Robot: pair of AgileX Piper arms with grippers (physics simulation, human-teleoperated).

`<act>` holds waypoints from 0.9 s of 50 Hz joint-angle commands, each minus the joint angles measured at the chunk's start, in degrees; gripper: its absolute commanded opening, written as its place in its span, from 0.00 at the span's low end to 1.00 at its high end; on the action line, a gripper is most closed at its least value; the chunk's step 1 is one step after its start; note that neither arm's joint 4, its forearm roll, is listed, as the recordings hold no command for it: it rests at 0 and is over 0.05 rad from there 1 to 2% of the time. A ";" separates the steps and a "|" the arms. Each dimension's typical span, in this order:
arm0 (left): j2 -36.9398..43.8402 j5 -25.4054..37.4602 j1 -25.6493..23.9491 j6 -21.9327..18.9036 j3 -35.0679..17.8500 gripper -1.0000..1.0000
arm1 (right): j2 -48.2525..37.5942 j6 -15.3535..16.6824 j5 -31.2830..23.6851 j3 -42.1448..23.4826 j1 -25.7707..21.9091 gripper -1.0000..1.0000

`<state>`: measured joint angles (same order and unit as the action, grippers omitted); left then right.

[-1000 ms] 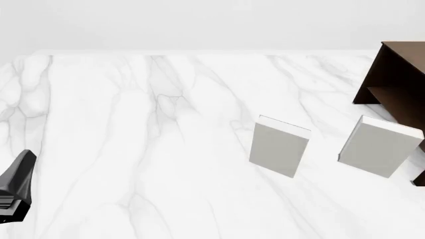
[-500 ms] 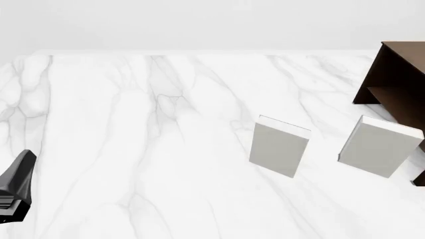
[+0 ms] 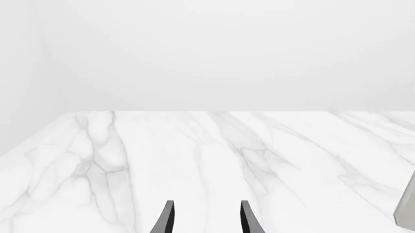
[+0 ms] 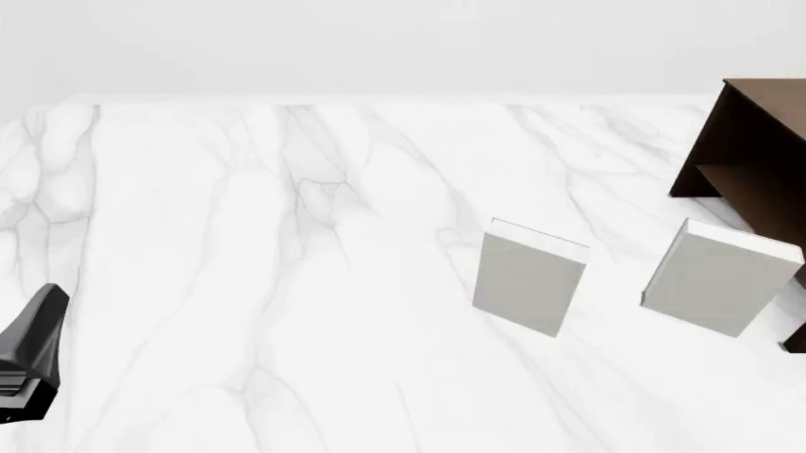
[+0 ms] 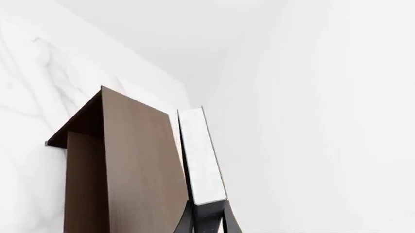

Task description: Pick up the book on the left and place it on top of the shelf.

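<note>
The marble surface (image 4: 252, 283) fills most of the front view. At its right edge stands the brown shelf (image 4: 756, 151), only partly in frame there; the right wrist view shows its flat top and side panel.

Next in size are 2 pale grey books standing upright: one (image 4: 529, 280) near the middle, the other (image 4: 718, 278) just beside the shelf. Neither is the one the task wants.

The dark book (image 5: 201, 160) appears only in the right wrist view, white page edge toward the camera. It is clamped between the fingers of the right pincer (image 5: 206, 213) and held close against the shelf's top (whether it touches the wood, I cannot tell). By my reading the carry is done and the release is what remains.

The left pincer (image 3: 206, 218) hangs low over bare marble, fingers parted and holding nothing.

The risk lies in the letting go. The book seems to stand on edge, not flat, so opening the fingers now could let it topple or slide off the top. A tilt toward flat first would be safer.
</note>
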<state>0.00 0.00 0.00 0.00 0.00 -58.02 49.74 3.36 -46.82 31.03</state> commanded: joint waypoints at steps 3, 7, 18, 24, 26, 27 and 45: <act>0.00 0.00 0.00 0.00 0.00 1.00 | -4.04 0.02 3.59 -1.99 0.98 0.00; 0.00 0.00 0.00 0.00 0.00 1.00 | -5.29 0.35 4.36 -2.40 1.02 0.00; 0.00 0.00 0.00 0.00 0.00 1.00 | -8.90 1.28 5.68 -4.35 0.73 0.00; 0.00 0.00 0.00 0.00 0.00 1.00 | -11.05 1.72 6.94 -4.71 0.84 0.00; 0.00 0.00 0.00 0.00 0.00 1.00 | -11.58 1.85 7.12 -5.00 0.91 0.00; 0.00 0.00 0.00 0.00 0.00 1.00 | -11.99 1.97 7.31 -5.19 0.94 0.00; 0.00 0.00 0.00 0.00 0.00 1.00 | -16.45 3.19 9.18 -7.23 1.03 0.00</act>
<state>0.00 0.00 0.00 0.00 0.00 -72.35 52.92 10.97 -51.93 32.09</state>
